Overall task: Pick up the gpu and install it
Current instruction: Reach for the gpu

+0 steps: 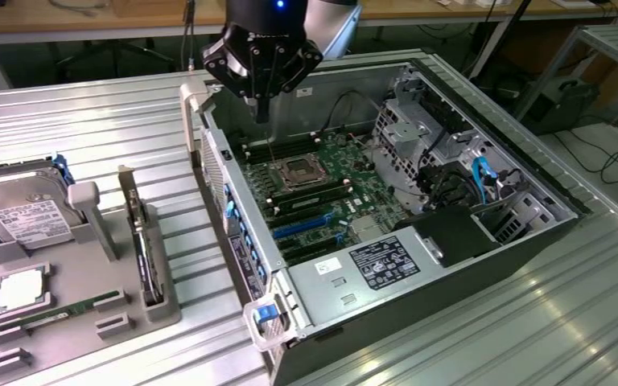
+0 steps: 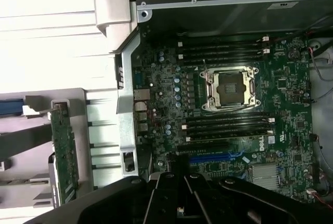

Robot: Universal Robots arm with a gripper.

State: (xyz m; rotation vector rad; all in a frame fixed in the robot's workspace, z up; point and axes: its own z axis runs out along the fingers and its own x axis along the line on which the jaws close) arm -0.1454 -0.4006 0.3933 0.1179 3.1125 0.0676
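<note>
1. The arm (image 1: 266, 20) is seen at the top of the exterior view, its wrist turned downward over the rear-port end of the open computer case (image 1: 218, 165).
2. The gripper (image 1: 263, 112) is pointed almost straight down. Its jaws are drawn together into one narrow tip, and nothing is held between them.
3. That tip is placed over the motherboard (image 1: 320, 193), well out from the case's far wall and to the rear-port side of the processor socket (image 1: 293, 171). No contact with the board can be made out.
4. The gpu (image 1: 145, 241) is found outside the case, stood on edge in a slot of the grey holder (image 1: 94, 269) on the exterior view's left. It is well apart from the gripper and is not touched by it.
5. In the wrist view, the gpu is shown as a green card upright in the holder, just beside the case's outer wall, while the gripper's dark body is seen over the motherboard.
6. A hard drive (image 1: 19, 213) with a white label and a narrow memory stick (image 1: 57, 312) are also kept on the holder.
7. Holder and case are both rested on a ribbed metal table (image 1: 502, 322).
</note>
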